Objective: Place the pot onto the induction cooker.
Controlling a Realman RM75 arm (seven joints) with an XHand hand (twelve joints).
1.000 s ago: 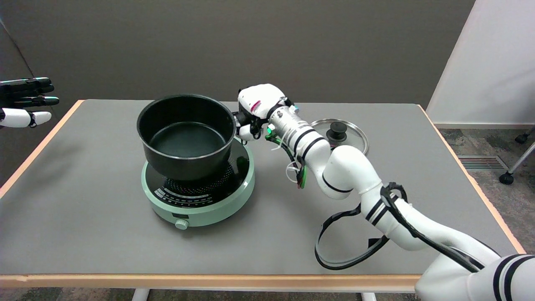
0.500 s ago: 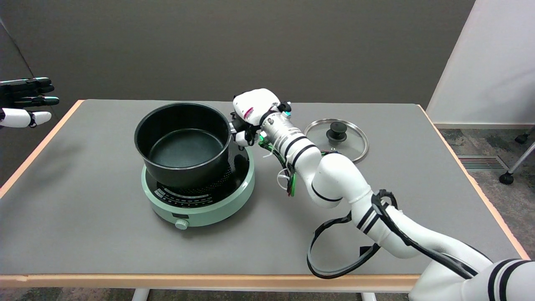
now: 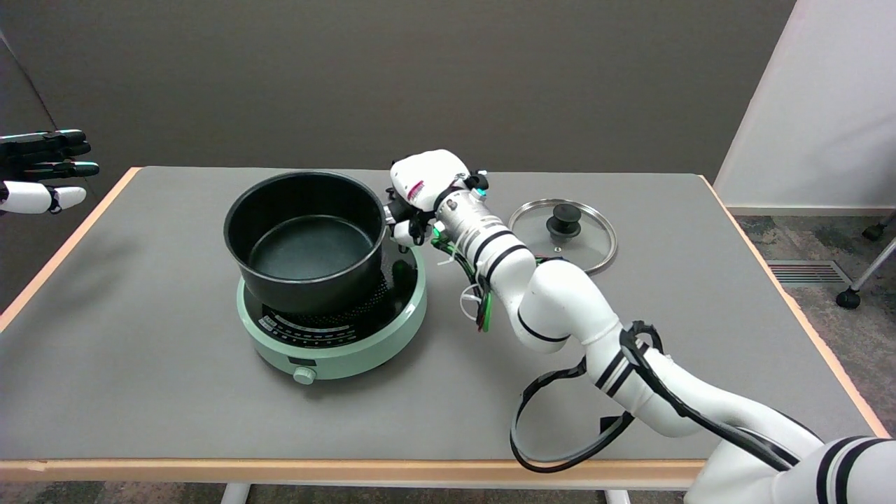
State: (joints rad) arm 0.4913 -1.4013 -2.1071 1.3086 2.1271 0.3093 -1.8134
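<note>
Looking across the worktop, I cannot see the pot's handle: my right robot hand is wrapped around it at the pot's right side, fingers mostly hidden. I hold the black pot upright, mouth up, on the green cooker, covering its far part. Whether its base sits flat I cannot tell. The glass lid lies apart, right.
</note>
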